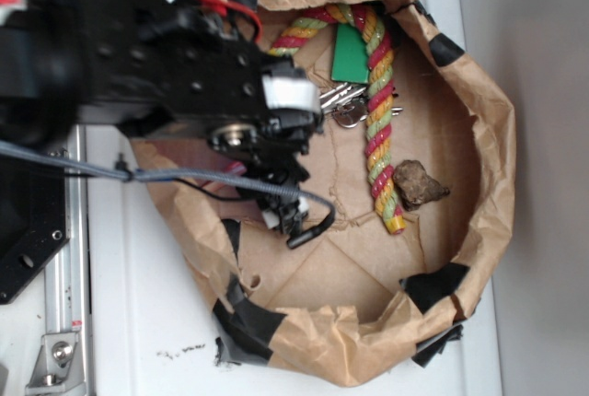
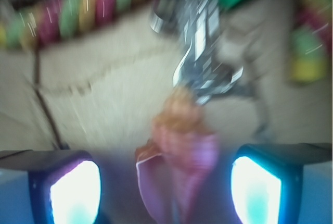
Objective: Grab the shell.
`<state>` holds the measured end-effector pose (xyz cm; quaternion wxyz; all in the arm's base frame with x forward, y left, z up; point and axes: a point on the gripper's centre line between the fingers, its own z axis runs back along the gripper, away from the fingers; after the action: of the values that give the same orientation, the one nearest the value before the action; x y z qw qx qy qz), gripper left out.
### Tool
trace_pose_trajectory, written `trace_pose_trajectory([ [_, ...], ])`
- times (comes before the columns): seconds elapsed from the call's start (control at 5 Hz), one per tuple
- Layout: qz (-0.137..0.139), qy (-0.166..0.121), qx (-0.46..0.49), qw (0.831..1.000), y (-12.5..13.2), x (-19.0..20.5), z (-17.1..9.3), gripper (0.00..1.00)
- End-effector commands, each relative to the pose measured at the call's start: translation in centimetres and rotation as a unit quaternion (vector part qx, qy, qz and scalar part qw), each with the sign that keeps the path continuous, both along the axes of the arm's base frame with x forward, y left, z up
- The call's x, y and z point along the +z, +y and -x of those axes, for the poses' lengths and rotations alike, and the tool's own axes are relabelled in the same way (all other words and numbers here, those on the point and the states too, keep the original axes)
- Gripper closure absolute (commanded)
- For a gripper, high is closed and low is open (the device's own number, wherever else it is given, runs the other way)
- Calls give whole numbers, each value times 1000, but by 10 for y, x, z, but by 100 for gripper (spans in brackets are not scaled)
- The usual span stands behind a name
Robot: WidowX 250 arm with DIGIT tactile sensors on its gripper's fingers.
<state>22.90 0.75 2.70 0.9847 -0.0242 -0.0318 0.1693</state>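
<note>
The gripper (image 2: 165, 182) hangs inside the paper basket (image 1: 479, 138), jaws spread, with the shell (image 2: 177, 151) lying between the two pads (image 2: 75, 193), not yet pinched. Judged progress: approach done; closing and lifting remain. In the blurred wrist view the shell's long axis runs away from the camera, its orange end toward the keys (image 2: 200, 52). The exterior view hides the shell behind the arm. Rope (image 1: 379, 92) and rock (image 1: 419, 182) lie side by side
</note>
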Motion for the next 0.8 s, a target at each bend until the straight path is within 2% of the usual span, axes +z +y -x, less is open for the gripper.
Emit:
trace_pose_trajectory([
  [0.0,0,-39,-42,998,-5,14,-25,100],
  [0.2,-8,-65,-56,996,-8,41,-37,100],
  [0.4,-7,-90,-95,991,-15,84,-56,100],
  [0.6,-1,-72,-137,988,-23,114,-65,100],
])
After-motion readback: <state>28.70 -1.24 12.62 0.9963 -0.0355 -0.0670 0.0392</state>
